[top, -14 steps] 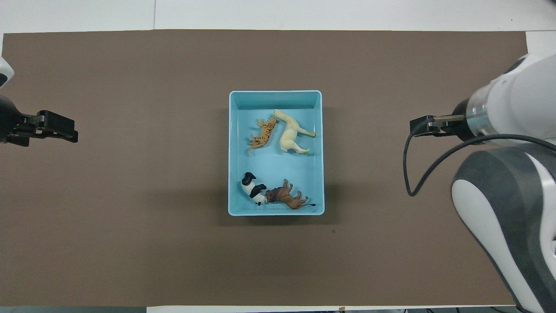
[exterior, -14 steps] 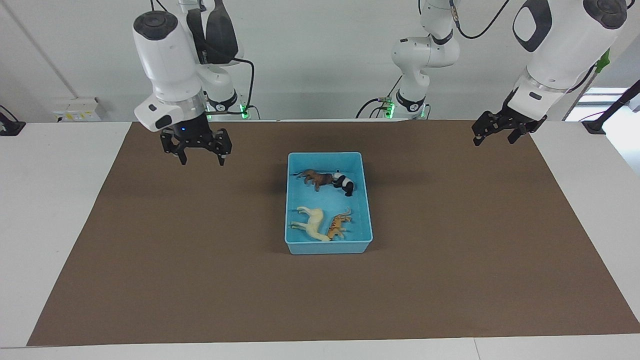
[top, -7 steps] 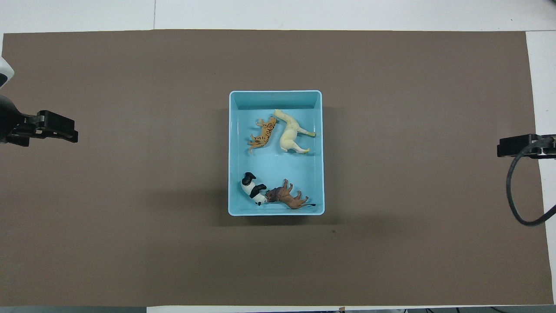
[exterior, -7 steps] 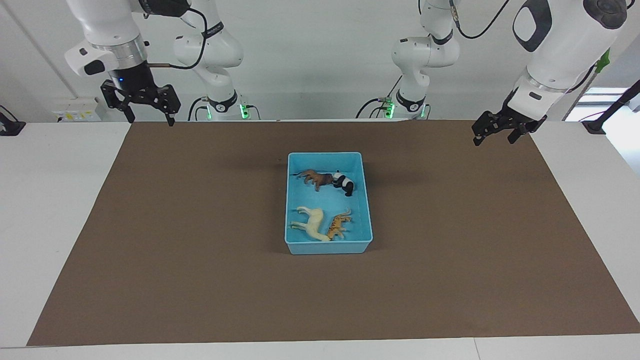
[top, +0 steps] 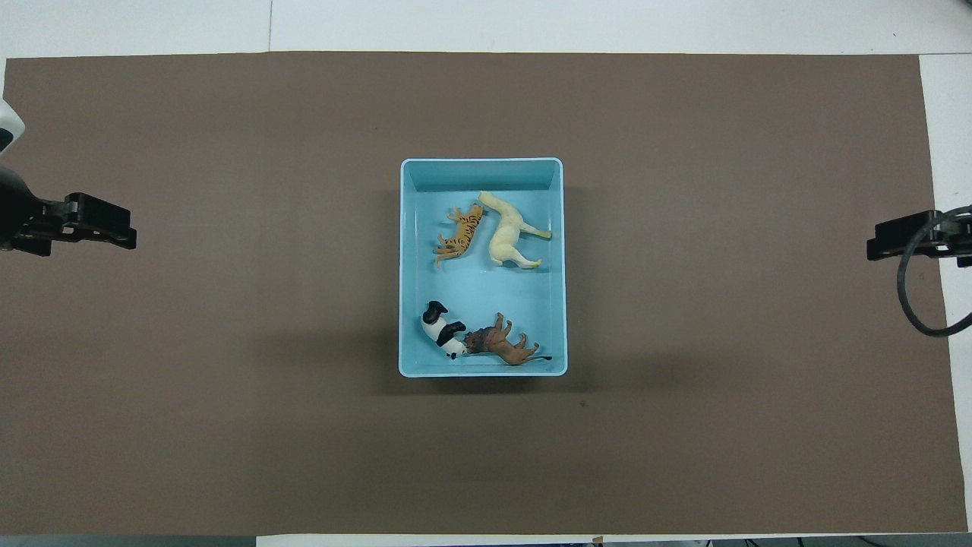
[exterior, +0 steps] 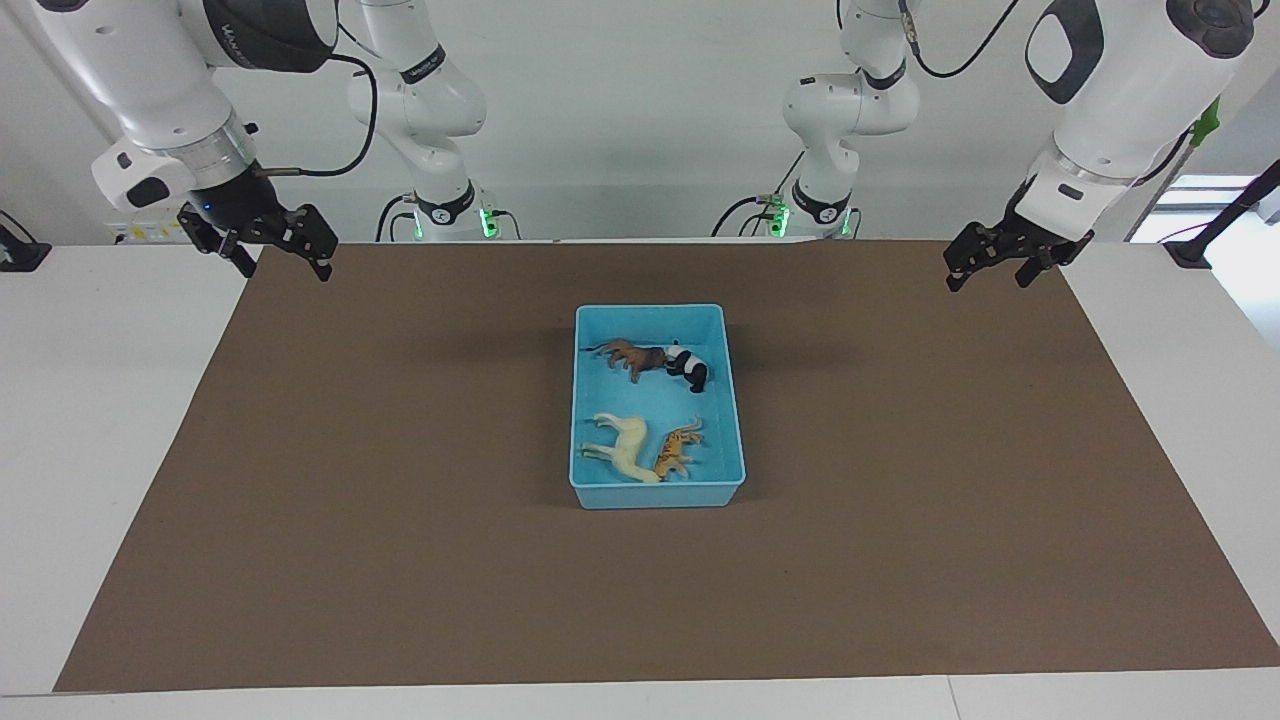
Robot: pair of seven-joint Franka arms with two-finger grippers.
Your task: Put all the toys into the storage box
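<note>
The light blue storage box (exterior: 734,400) (top: 406,266) stands in the middle of the brown mat. All the toys lie in it: the brown lion (exterior: 632,356) (top: 503,346) and the panda (exterior: 690,367) (top: 440,330) at its end nearer to the robots, the cream horse (exterior: 622,449) (top: 507,237) and the striped tiger (exterior: 678,451) (top: 460,235) at its farther end. My right gripper (exterior: 284,267) (top: 873,248) is open and empty, up in the air over the mat's edge at the right arm's end. My left gripper (exterior: 986,280) (top: 129,237) is open and empty, raised over the mat's edge at the left arm's end.
The brown mat (exterior: 400,560) (top: 228,425) covers most of the white table (exterior: 90,400). A black cable (top: 907,292) hangs from the right arm's wrist.
My right gripper has drawn back from beside the box toward the right arm's end of the table and has risen. The left arm and the toys have not moved.
</note>
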